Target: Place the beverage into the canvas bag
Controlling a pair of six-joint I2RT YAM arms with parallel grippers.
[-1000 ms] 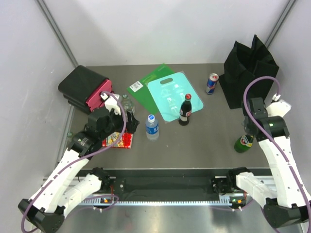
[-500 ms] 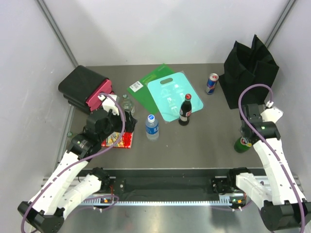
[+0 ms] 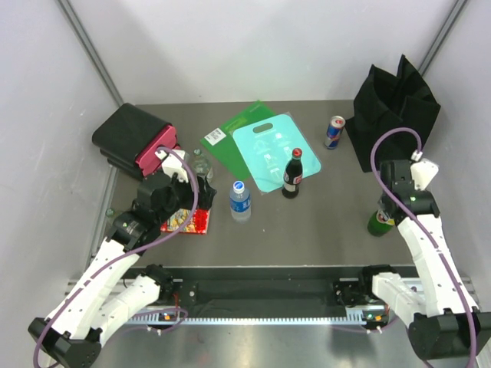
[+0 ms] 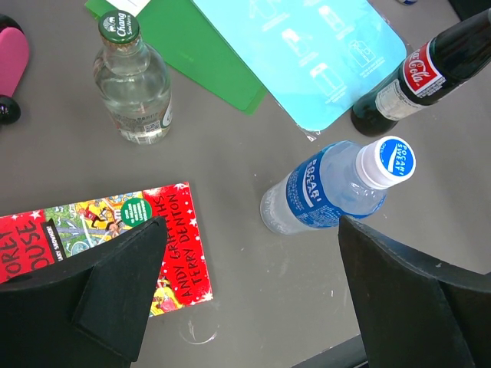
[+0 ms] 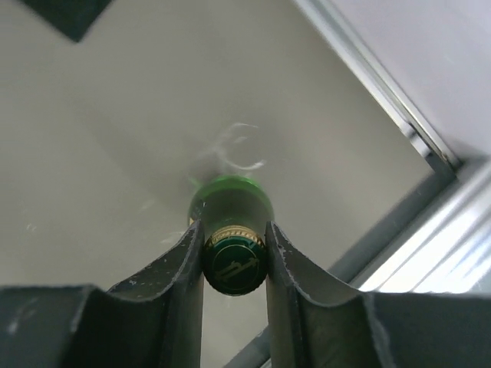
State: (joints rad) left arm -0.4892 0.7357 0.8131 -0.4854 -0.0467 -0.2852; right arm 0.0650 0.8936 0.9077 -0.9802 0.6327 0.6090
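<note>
Since the green bottle (image 3: 379, 223) stands at the right of the table (image 3: 322, 222), on the same side as the bag (image 3: 395, 115) and nearer the front edge, the right arm is the natural one to fetch it. The right gripper (image 5: 233, 245) comes down from above and is clenched on the bottle's neck, a finger (image 5: 180, 257) pressed to either side just under the cap. A hold that high looks chosen so the bottle can hang upright and go base first through the bag's open top. Its base appears to rest on the table, so I judge the grasp made and the lift not yet begun. The bag stands upright in the far right corner, well apart from the bottle, its soft sides raised. They could fold inward, so the bottle will likely need to clear the rim before it goes down. The left gripper (image 4: 253, 253) hangs released, holding nothing, just left of the water bottle (image 4: 330, 188). The book (image 4: 100, 230), clear bottle (image 4: 134, 84) and cola bottle (image 4: 418, 73) lie around it. It is probably parked there to keep out of the right arm's path while lining up the next drink. A can (image 3: 334, 132) stands just beside the bag.
</note>
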